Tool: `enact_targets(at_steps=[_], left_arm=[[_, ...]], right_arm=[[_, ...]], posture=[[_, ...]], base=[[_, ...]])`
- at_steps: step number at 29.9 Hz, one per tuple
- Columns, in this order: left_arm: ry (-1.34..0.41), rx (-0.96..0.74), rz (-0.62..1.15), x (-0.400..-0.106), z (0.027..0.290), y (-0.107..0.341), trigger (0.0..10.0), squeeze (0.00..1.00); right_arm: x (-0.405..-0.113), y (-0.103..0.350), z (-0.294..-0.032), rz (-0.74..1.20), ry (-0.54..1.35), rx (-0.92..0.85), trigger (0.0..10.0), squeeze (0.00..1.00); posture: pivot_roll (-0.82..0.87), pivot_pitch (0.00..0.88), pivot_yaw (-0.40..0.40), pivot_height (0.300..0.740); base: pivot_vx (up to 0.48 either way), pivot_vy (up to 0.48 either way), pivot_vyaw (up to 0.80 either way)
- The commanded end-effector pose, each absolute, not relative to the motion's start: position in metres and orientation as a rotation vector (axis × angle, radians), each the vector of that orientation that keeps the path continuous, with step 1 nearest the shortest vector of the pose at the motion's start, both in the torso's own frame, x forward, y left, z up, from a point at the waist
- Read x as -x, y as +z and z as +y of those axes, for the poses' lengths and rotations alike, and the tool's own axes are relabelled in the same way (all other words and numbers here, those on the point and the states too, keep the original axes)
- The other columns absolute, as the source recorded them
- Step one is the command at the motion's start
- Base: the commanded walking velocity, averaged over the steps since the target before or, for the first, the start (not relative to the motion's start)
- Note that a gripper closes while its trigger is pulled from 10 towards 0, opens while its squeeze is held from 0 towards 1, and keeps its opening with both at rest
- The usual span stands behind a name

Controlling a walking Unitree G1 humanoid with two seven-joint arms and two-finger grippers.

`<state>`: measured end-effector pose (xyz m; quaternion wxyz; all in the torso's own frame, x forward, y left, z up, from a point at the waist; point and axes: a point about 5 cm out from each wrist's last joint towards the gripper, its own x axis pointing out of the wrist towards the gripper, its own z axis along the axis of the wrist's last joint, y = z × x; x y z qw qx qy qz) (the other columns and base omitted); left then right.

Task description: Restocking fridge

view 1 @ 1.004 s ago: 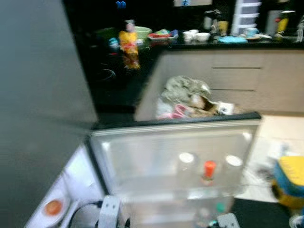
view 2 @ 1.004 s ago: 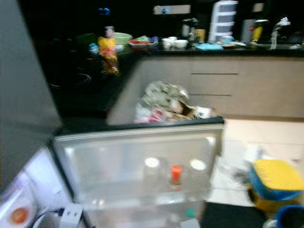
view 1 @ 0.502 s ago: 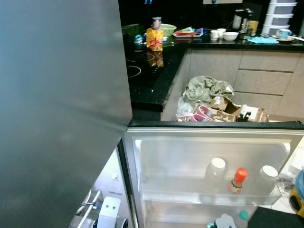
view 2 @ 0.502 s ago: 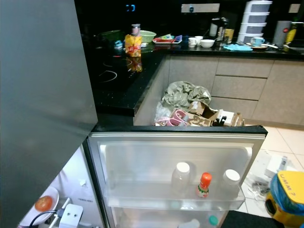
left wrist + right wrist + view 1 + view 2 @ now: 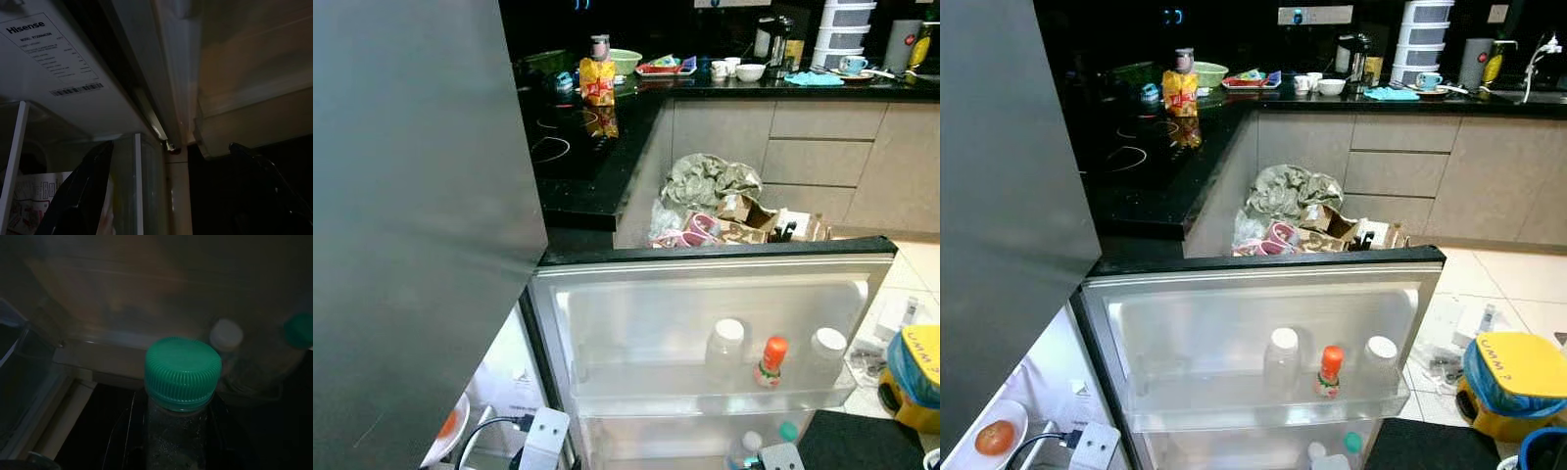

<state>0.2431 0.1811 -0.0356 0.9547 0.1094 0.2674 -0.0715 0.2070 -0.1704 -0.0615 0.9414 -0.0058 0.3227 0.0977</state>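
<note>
Left to right, taking the open fridge door (image 5: 1263, 284) as landmark. Left of the door I see the grey fridge wall (image 5: 411, 225), and low beside it a plate (image 5: 979, 441) bearing 1 orange-red round item. My left gripper (image 5: 171, 196) sits at the door's hinge side, its 2 black fingers spread apart with nothing between them, a Hisense label (image 5: 49, 54) ahead of it. In the door's upper shelf (image 5: 1263, 397) stand 2 white-capped bottles and, between them, 1 orange-capped bottle (image 5: 1329, 372), all upright. Below that shelf, toward the door's right, my right gripper (image 5: 171, 440) holds the green-capped bottle (image 5: 181, 377), a finger on each side of its body, long axis upright, cap toward the wrist camera. The deciding relation, as I judge it: the lower door shelf lies directly ahead of the held bottle, with a white-capped and another green-capped bottle already standing there, so the right arm is the nearer one. Right of the door, a yellow-lidded bin (image 5: 1513, 377) rests on the floor.
</note>
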Motion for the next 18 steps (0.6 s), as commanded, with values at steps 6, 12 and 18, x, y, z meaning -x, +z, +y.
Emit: enact_targets(at_steps=[6, 12, 18], left_arm=[[-0.055, -0.184, 0.569, -0.241, 0.193, -0.037, 10.0, 0.0], [-0.06, -0.21, 0.558, -0.244, 0.194, -0.035, 10.0, 0.0], [-0.082, -0.198, 0.543, -0.245, 0.192, -0.033, 10.0, 0.0]], right_arm=[[-0.214, -0.057, -0.164, 0.636, 0.237, -0.001, 10.0, 0.0], [-0.229, -0.046, -0.149, 0.583, 0.323, -0.121, 10.0, 0.0], [-0.241, -0.034, -0.129, 0.523, 0.458, -0.151, 10.0, 0.0]], posture=[[-0.05, 0.077, 0.059, 0.74], [-0.05, 0.08, 0.059, 0.74], [-0.05, 0.089, 0.064, 0.74]], base=[[0.0, -0.057, 0.0], [0.0, 0.0, 0.0], [0.0, 0.0, 0.0]])
